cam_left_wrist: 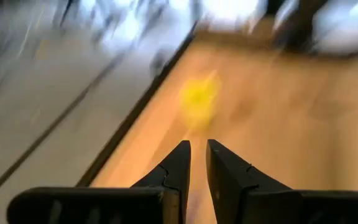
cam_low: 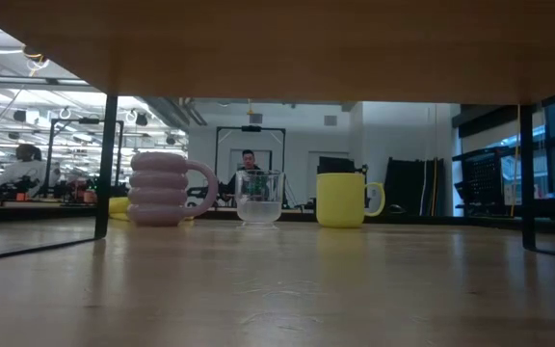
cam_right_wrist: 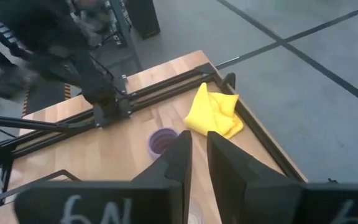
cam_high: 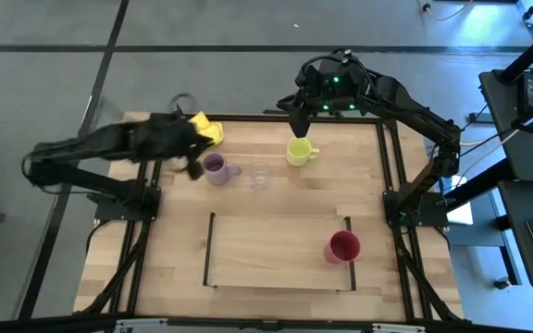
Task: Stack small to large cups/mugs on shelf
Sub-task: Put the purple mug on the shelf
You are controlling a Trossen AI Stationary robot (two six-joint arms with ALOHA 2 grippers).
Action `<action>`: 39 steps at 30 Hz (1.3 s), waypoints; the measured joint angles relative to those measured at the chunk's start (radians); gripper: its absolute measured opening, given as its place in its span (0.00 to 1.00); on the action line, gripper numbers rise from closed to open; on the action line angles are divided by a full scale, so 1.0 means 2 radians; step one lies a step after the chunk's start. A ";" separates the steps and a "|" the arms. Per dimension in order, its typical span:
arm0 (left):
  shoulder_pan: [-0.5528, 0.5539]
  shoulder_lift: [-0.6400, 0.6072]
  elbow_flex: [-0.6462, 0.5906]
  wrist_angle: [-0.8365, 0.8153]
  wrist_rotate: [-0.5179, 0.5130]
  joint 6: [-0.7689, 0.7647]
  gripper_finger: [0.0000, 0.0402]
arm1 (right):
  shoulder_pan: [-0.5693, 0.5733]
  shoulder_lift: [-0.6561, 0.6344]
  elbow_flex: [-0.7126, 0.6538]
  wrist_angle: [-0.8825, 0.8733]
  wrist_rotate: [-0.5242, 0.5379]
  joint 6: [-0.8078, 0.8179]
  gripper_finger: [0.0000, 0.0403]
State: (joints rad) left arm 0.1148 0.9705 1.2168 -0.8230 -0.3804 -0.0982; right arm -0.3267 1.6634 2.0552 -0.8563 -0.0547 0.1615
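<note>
The purple mug (cam_high: 215, 167), the tiny clear glass (cam_high: 260, 177) and the yellow-green mug (cam_high: 298, 151) stand upright in a row on the far half of the table. They also show in the low view: purple mug (cam_low: 162, 188), glass (cam_low: 259, 198), yellow-green mug (cam_low: 343, 200). The red cup (cam_high: 342, 246) stands at the right end of the shelf (cam_high: 266, 250). My left gripper (cam_high: 194, 166) is shut and empty just left of the purple mug, blurred. My right gripper (cam_high: 296, 120) is shut and empty above the table, just beyond the yellow-green mug.
A yellow cloth (cam_high: 206, 128) lies at the table's far edge behind the purple mug and shows in the right wrist view (cam_right_wrist: 213, 111). Black metal frame rails (cam_high: 389, 185) run along the table's sides. A person sits in the room beyond (cam_low: 249, 164).
</note>
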 joint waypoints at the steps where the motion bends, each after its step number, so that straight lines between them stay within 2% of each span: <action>1: 0.029 0.017 0.000 -0.014 0.003 0.000 0.12 | 0.000 0.000 0.000 0.000 0.000 -0.004 0.13; 3: 0.089 0.041 0.003 -0.013 0.028 0.005 0.12 | 0.000 0.000 0.000 -0.001 0.000 -0.006 0.13; 7: 0.210 0.069 0.018 0.002 0.179 0.032 0.12 | 0.000 0.000 0.000 -0.004 -0.013 -0.007 0.13; 10: 0.278 0.106 0.019 -0.029 0.202 0.052 0.12 | 0.000 0.000 0.000 -0.011 -0.013 -0.008 0.13; 14: 0.325 0.164 0.018 -0.101 0.238 0.085 0.12 | 0.000 0.000 0.000 -0.026 -0.013 -0.009 0.13; 16: 0.332 0.191 0.018 -0.131 0.258 0.107 0.12 | 0.000 0.000 0.000 -0.030 -0.013 -0.009 0.13; 20: 0.324 0.222 0.018 -0.138 0.263 0.123 0.12 | 0.000 0.000 0.000 -0.031 -0.013 -0.015 0.13; 27: 0.305 0.241 0.018 -0.144 0.290 0.115 0.16 | 0.000 0.000 0.000 -0.031 -0.013 -0.018 0.13; 32: 0.296 0.242 0.005 -0.150 0.281 0.108 0.21 | 0.000 0.000 0.000 -0.031 -0.013 -0.019 0.13; 39: 0.284 0.242 -0.035 -0.127 0.261 0.106 0.22 | 0.000 0.000 0.000 -0.031 -0.013 -0.019 0.13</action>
State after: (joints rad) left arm 0.6829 1.4540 1.1461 -1.0762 0.1417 0.1143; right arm -0.3267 1.6634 2.0552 -0.9176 -0.0803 0.1229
